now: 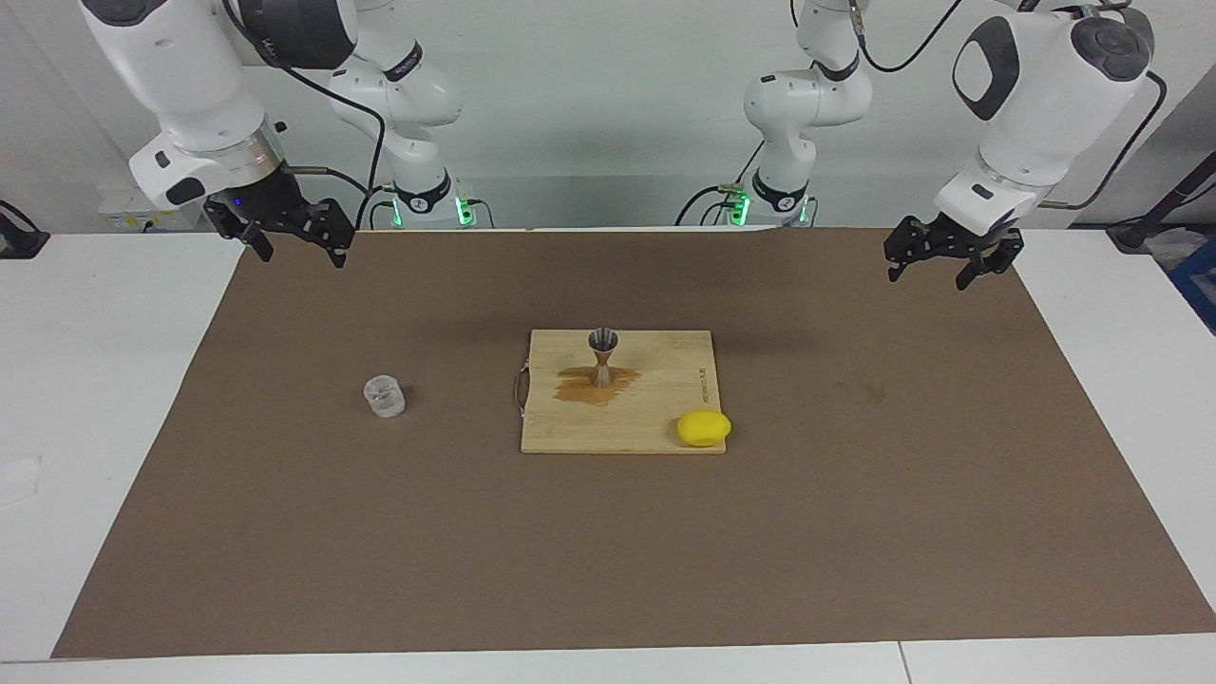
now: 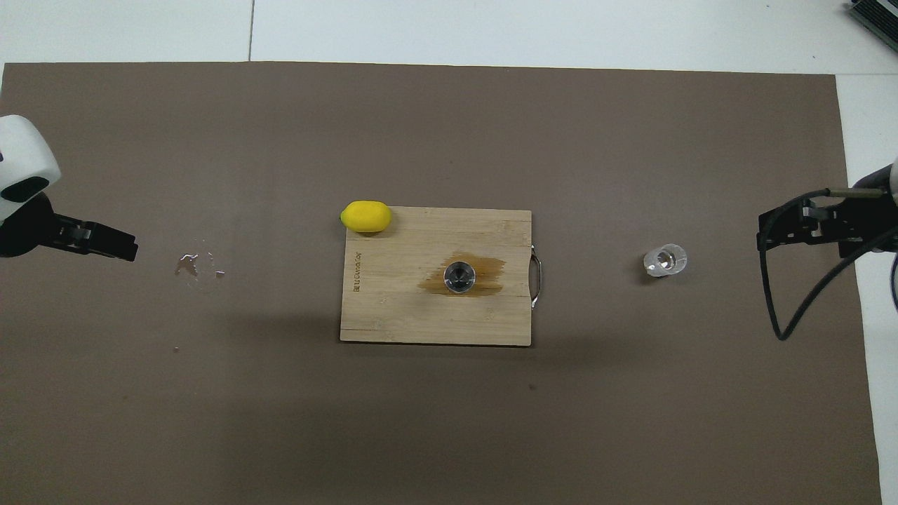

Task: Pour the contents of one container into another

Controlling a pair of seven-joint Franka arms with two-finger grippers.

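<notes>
Two robot arms are seen at a white tabletop [image 1: 95, 380] covered by one brown mat [image 1: 608, 551], each with its tool raised and empty. The right tool [image 1: 290, 245] is held over the mat's edge at the right arm's end, its fingers spread apart with nothing between them. The left tool [image 1: 939, 264] hangs over the mat's edge at the left arm's end, likewise spread wide and gripping nothing.

One wooden cutting board [image 1: 655, 432] is laid at the middle of the mat, a metal handle on the side toward the right arm's end. One steel jigger [image 1: 602, 355], hourglass-shaped, stands upright on the board, near its middle; one dark wet stain [image 1: 581, 388] is spread on the wood around its foot. One clear cup [image 1: 384, 396] stands upright on the mat, well apart from the board, toward the right arm's end. It is slightly farther from the robots than the jigger and is touched by neither tool.

One yellow lemon [image 1: 703, 427] rests at the board's corner farther from the robots, toward the left arm's end, overlapping the board's edge. In the overhead view, one small patch of clear droplets [image 2: 198, 264] is seen on the mat between the board and the left tool.
</notes>
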